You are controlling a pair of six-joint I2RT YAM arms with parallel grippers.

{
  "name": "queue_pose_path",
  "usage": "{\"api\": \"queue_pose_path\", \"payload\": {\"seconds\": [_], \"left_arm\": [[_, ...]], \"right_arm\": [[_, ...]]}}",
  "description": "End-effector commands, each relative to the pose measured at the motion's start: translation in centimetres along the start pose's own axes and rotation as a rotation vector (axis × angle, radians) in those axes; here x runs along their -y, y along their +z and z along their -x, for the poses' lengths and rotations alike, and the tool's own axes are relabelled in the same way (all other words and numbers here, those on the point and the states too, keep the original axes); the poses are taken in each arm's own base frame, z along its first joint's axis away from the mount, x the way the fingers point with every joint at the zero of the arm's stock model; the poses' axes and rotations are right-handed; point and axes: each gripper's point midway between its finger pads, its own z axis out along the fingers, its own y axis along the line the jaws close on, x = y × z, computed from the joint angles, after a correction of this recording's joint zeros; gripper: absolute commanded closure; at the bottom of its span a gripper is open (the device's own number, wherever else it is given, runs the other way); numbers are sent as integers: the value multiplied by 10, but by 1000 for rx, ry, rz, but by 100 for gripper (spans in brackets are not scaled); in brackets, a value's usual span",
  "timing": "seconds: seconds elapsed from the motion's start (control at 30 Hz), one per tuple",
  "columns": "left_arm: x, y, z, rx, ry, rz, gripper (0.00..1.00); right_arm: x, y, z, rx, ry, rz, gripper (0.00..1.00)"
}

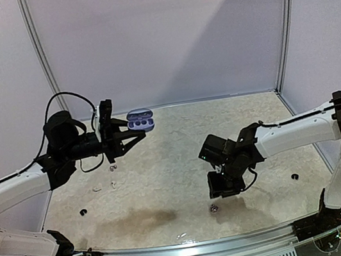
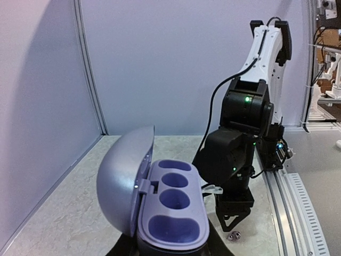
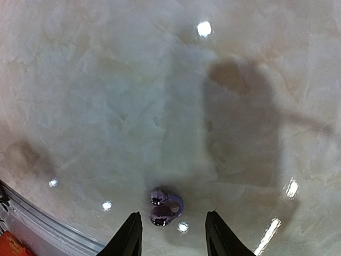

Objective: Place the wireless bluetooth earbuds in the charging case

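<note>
My left gripper [image 1: 134, 134] is shut on the lavender charging case [image 1: 140, 121] and holds it above the table at the back left. The lid stands open, and the case [image 2: 170, 205] shows empty purple sockets; only the dark edges of the left gripper [image 2: 170, 252] show under it. A shiny purple-silver earbud [image 3: 165, 206] lies on the table near the front rail. My right gripper [image 3: 175, 234] hangs just above it, jaws apart, one tip on each side, not touching it. From above, the right gripper [image 1: 223, 190] is close over that earbud [image 1: 214, 208].
More buds lie on the left of the table: two white [image 1: 96, 189] [image 1: 112, 184], a silvery one [image 1: 113, 167] and a black one [image 1: 83, 212]. Another black bud [image 1: 295, 176] lies at the right. The metal front rail [image 1: 197, 254] runs along the near edge.
</note>
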Motion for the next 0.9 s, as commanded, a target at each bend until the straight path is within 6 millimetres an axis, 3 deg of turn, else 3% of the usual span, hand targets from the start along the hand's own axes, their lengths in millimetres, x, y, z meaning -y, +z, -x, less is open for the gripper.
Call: {"api": "queue_pose_path", "payload": {"seconds": [0.0,0.23,0.87], "left_arm": [[7,0,3,12,4,-1,100],[9,2,2,7,7,-5,100],[8,2,-2,-11,29,2,100]], "right_arm": [[14,8,-22,-47,99,-56,60],[11,17,-30,-58,108,-11,69],[-1,38,-36,-97,57,5,71]]}}
